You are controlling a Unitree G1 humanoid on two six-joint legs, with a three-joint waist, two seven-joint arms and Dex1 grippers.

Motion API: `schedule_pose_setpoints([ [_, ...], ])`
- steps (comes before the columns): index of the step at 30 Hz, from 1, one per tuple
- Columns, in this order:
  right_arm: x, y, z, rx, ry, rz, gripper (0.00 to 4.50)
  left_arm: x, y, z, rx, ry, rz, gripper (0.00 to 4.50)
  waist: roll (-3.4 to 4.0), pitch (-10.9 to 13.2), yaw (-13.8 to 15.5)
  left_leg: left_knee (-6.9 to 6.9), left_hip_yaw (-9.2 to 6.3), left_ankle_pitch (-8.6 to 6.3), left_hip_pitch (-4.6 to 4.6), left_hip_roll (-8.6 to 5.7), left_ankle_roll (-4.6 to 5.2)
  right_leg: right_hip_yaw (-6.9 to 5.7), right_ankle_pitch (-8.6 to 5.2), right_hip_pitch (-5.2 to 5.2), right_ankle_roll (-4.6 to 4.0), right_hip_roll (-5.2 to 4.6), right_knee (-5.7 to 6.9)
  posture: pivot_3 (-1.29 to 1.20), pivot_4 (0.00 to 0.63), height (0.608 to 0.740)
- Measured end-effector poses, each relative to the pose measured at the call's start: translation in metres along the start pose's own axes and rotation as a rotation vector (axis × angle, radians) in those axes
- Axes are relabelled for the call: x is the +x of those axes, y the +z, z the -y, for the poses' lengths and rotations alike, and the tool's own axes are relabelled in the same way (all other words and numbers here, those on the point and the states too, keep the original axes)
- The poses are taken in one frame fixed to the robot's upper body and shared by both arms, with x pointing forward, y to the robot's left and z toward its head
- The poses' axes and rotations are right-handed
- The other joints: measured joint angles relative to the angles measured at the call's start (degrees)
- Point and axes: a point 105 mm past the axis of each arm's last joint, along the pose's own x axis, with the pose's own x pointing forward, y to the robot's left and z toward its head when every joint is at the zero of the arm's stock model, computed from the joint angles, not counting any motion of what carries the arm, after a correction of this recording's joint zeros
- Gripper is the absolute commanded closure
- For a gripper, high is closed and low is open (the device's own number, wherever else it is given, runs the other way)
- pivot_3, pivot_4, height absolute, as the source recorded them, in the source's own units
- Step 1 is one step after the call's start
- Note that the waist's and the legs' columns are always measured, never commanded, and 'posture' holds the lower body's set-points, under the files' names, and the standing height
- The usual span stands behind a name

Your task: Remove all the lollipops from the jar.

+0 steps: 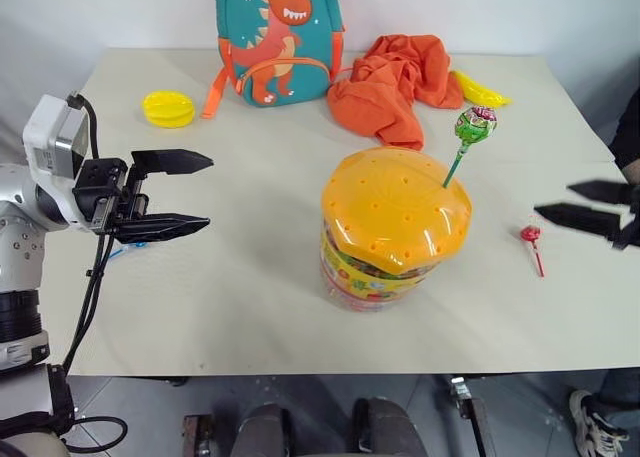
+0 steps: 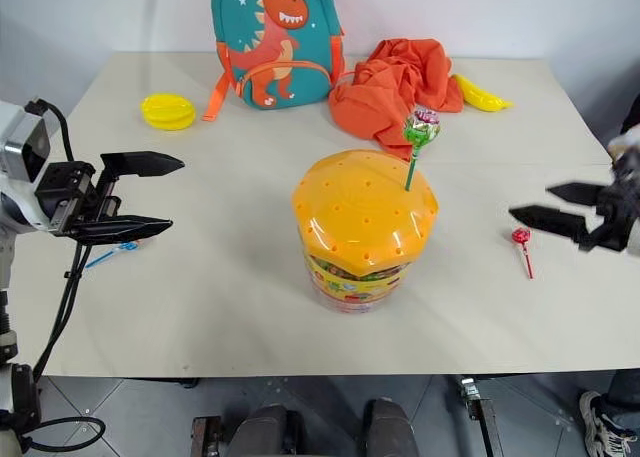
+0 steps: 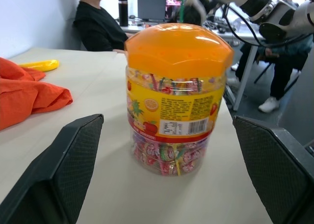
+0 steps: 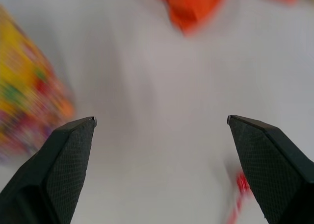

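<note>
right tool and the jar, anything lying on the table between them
Yes: the red lollipop lies on the table between the open right tool and the jar, close to the tool, in both eye views.

White-grey left arm (image 1: 30,192), black cables; tapered black fingers (image 1: 170,161) with textured inner pads.

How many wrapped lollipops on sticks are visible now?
3. The green-wrapped lollipop stands in the orange-lidded clear plastic jar; the red lollipop lies on the table right of it; the blue lollipop lies under the left gripper.
</note>
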Motion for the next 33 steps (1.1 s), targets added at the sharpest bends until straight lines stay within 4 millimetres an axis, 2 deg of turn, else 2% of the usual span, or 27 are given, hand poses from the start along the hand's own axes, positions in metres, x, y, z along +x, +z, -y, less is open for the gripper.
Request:
schedule_pose_setpoints([
  [3, 0.004, 0.018, -0.024, -0.051, 0.125, 0.068, 0.02, 0.000, 0.001, -0.003, 0.000, -0.003, 0.005, 0.00, 0.00, 0.0, 0.1, 0.00, -0.03, -0.01, -0.01, -0.03, -0.02, -0.01, 0.00, 0.01, 0.00, -0.02, 0.01, 0.00, 0.150, 0.740],
  [6, 0.009, 0.023, -0.038, -0.065, 0.203, 0.087, 0.02, -0.001, 0.000, -0.004, -0.009, 0.002, 0.005, 0.00, 0.00, 0.0, 0.1, 0.00, -0.04, -0.01, -0.01, -0.03, -0.01, -0.01, 0.00, 0.01, 0.00, -0.02, 0.01, 0.00, 0.150, 0.740],
  [12, 0.035, 0.036, -0.067, -0.074, 0.388, 0.150, 0.02, 0.001, -0.001, -0.003, -0.004, 0.007, 0.003, 0.00, 0.00, 0.0, -0.2, 0.01, -0.04, -0.01, 0.00, -0.01, -0.02, -0.01, 0.00, -0.02, 0.00, -0.01, 0.03, 0.00, 0.150, 0.740],
  [21, 0.053, 0.047, -0.093, -0.083, 0.545, 0.182, 0.02, -0.002, -0.001, 0.003, -0.001, 0.038, -0.007, 0.00, 0.00, 0.0, -0.2, 0.01, -0.10, -0.02, -0.01, -0.02, -0.01, -0.03, 0.00, -0.01, 0.00, -0.02, 0.04, 0.00, 0.150, 0.740],
  [24, 0.053, 0.052, -0.101, -0.103, 0.589, 0.193, 0.61, -0.004, 0.000, 0.005, -0.002, 0.049, -0.004, 0.00, 0.00, 0.0, -0.1, 0.01, -0.14, -0.02, -0.01, -0.02, -0.01, -0.04, 0.00, -0.01, 0.00, -0.02, 0.06, 0.00, 0.150, 0.740],
  [33, 0.049, 0.058, -0.112, -0.123, 0.635, 0.211, 3.70, -0.005, 0.002, 0.006, 0.003, 0.060, -0.006, 0.00, -0.01, 0.0, -0.1, 0.00, -0.14, -0.02, -0.03, -0.03, -0.02, -0.05, 0.00, 0.00, 0.00, -0.03, 0.05, 0.00, 0.150, 0.740],
])
